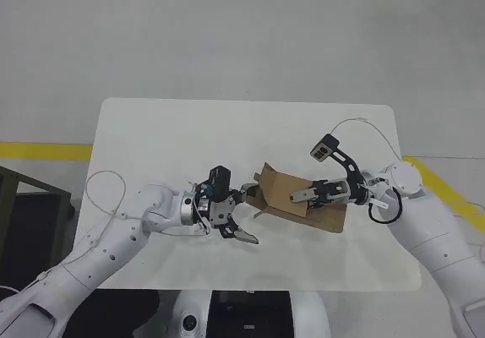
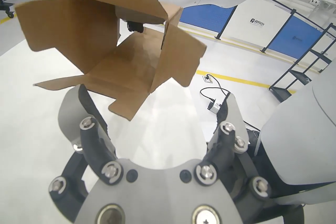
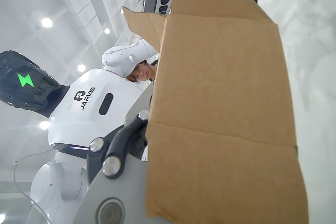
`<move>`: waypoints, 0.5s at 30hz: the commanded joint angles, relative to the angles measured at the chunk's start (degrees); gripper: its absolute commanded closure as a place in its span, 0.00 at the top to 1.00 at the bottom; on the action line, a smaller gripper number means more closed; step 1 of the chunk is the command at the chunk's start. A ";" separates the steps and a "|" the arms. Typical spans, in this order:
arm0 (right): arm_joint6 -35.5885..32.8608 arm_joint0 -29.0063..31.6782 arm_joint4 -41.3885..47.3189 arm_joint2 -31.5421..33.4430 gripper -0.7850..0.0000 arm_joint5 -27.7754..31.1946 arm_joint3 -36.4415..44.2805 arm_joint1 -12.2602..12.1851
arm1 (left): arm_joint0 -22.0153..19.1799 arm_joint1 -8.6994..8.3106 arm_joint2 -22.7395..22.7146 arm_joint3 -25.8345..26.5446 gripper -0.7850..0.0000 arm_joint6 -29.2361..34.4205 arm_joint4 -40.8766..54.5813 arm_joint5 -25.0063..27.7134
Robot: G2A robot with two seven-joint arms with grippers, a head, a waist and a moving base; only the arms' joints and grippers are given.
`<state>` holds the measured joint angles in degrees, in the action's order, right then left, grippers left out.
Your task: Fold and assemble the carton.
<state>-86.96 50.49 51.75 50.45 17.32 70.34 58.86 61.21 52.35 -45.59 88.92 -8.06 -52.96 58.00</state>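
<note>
White table (image 1: 141, 135), rect. w/ rounded corners, matte top, stands on grey floor (image 1: 40, 59). Yellow floor line (image 1: 31, 151) meets its left edge, and another runs diag. past the right edge. Brown carton (image 1: 278, 184), flaps open, is over the top's near-middle, right of ctr. Can't tell if it touches the surface.

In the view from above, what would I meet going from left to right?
Dark metal frame → left claw, open → carton → right arm. The right claw grips the carton and overlaps it, so it has no place of its own.
</note>
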 commanded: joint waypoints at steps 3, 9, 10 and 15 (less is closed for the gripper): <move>-0.08 0.23 -0.18 -0.05 0.00 -0.08 0.23 0.42 | -1.79 -0.24 1.39 -0.06 1.00 -4.19 -0.89 0.00; -0.54 0.62 -0.38 0.22 0.00 -0.54 0.44 0.94 | -3.67 -0.69 4.21 0.32 1.00 -7.67 -2.07 0.00; -0.57 0.71 -0.43 0.31 0.00 -0.57 0.49 1.01 | -4.07 -0.74 4.91 0.39 1.00 -7.94 -2.17 0.00; -0.72 1.13 -0.48 0.71 0.00 -0.72 0.67 1.39 | -6.38 -0.91 7.49 0.18 1.00 -9.32 -2.91 0.00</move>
<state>-87.66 51.57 51.28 51.09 16.62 71.01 60.19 55.22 51.47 -38.43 89.17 -17.09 -55.67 58.00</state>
